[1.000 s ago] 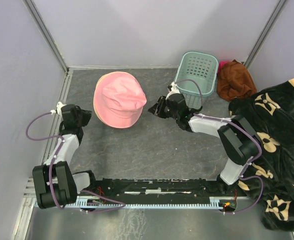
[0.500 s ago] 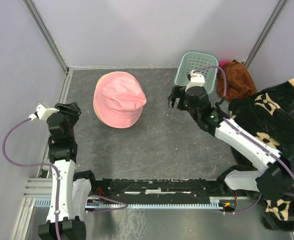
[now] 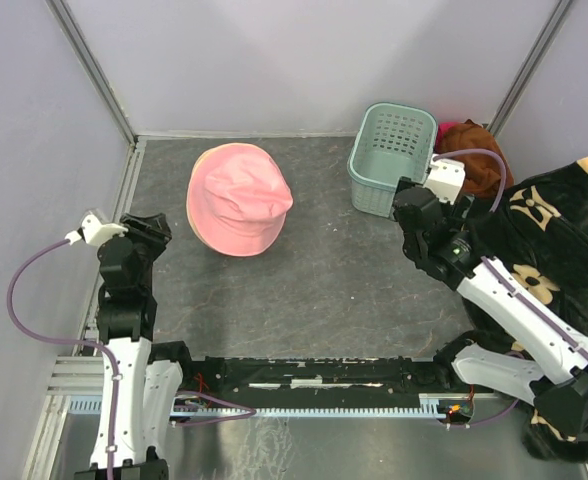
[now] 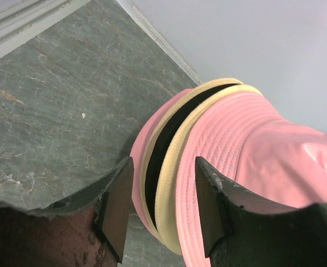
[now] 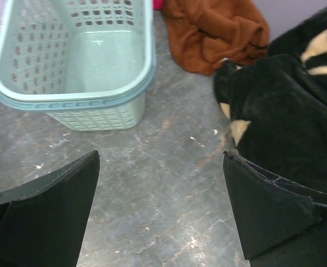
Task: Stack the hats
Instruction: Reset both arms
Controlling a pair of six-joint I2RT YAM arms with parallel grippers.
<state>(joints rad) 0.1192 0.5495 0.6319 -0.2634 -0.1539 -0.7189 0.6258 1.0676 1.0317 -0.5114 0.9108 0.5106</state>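
Top external view: the grey tabletop [image 3: 304,300] carries all items. Largest is the black blanket [image 3: 559,260] with beige pattern, heaped along the right edge of the frame and no part of the task. The hats [image 3: 239,198] sit in one pile at upper left-centre, a pink one on top. The left wrist view shows a cream brim and a further pink brim layered beneath it, so at least two appear nested; the exact count cannot be determined. The teal basket [image 3: 392,158] stands at upper right, seen empty from the right wrist view, with the rust-brown cloth [image 3: 471,150] just beside it to the right. A magenta scrap [image 3: 445,128] between basket and cloth is too small to identify. The left gripper [image 3: 154,226], left of the pile and apart from it, has its jaws apart with nothing between them. The right gripper [image 3: 409,200], just below the basket, has its jaws spread wide and holds nothing. Assessment: no loose hat is visible, so stacking appears complete, unless one lies hidden under the blanket.
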